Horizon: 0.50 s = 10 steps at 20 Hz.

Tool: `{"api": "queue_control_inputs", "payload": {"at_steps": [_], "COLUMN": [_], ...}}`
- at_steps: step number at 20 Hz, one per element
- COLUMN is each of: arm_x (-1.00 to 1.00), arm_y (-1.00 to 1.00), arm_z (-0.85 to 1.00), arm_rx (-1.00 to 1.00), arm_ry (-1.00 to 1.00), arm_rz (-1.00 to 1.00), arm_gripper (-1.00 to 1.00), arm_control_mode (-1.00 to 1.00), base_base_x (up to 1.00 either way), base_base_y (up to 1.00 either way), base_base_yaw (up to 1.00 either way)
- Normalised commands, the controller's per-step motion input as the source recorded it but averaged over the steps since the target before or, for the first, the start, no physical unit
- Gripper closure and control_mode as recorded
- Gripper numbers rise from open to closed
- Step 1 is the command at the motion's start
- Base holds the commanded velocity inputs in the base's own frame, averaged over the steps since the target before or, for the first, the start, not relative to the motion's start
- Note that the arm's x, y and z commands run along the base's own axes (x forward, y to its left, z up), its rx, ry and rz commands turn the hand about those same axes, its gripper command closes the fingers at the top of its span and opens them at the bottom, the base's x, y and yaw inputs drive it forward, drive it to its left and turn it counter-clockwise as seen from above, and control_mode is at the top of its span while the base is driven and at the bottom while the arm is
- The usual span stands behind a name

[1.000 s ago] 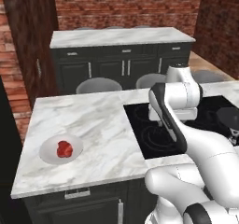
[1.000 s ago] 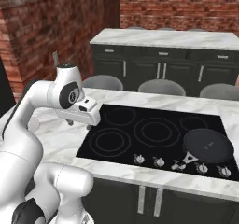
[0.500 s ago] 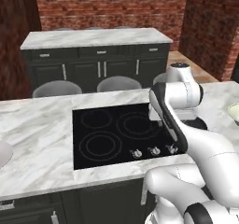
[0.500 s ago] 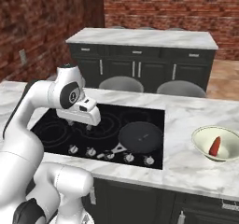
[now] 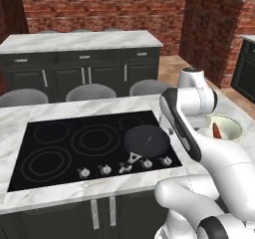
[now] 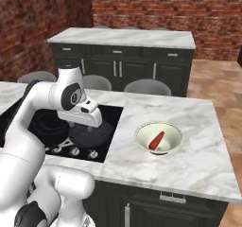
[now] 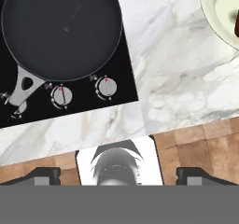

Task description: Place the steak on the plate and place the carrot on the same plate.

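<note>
We judge the carrot [image 6: 156, 139], lying in the bowl [image 6: 142, 132], light, stiff and best pinched mid-length, with our end effector [image 7: 118, 171] spread empty.

- The base has driven on along the counter (both base views shifted together).
- The cream bowl [image 6: 158, 137] holding the carrot [image 6: 156, 140] now sits near the arm.
- The black frying pan [image 5: 147, 140] appears closer.

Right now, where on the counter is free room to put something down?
Bare marble lies between the cooktop and the bowl, and right of the bowl to the counter edge. The cooktop's right end is crowded by the pan.
</note>
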Motion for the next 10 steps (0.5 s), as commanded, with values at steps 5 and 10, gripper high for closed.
{"api": "queue_control_inputs", "payload": {"at_steps": [5, 10], "arm_x": [0.0, 0.0], "arm_y": [0.0, 0.0], "arm_z": [0.0, 0.0], "arm_rx": [0.0, 0.0], "arm_ry": [0.0, 0.0], "arm_rz": [0.0, 0.0], "arm_gripper": [-1.0, -1.0], "arm_control_mode": [1.0, 1.0], "base_base_x": [0.0, 0.0], "base_base_y": [-0.72, -0.67], "base_base_yaw": [0.0, 0.0]}}
